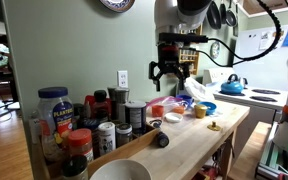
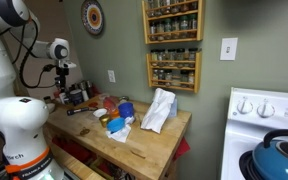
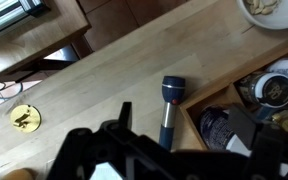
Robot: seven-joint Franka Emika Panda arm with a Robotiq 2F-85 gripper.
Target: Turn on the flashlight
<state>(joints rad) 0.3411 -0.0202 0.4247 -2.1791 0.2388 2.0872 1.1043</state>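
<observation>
Gripper wide open, high above flashlight (lying on wooden counter, near spice jars); off-centre descent could roll it away.

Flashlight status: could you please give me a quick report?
Gripper open, hovering high. Flashlight lying on counter, untouched. Jars close beside it, nothing covering.

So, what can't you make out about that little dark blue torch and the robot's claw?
- Stubby dark blue cylindrical flashlight: switch too small to find in the wrist view; a tiny dark blob in an exterior view.
- Its lens: seen side-on, so lit or not is unclear.
- Black metal gripper: blurred and cut by the bottom edge in the wrist view.
</observation>
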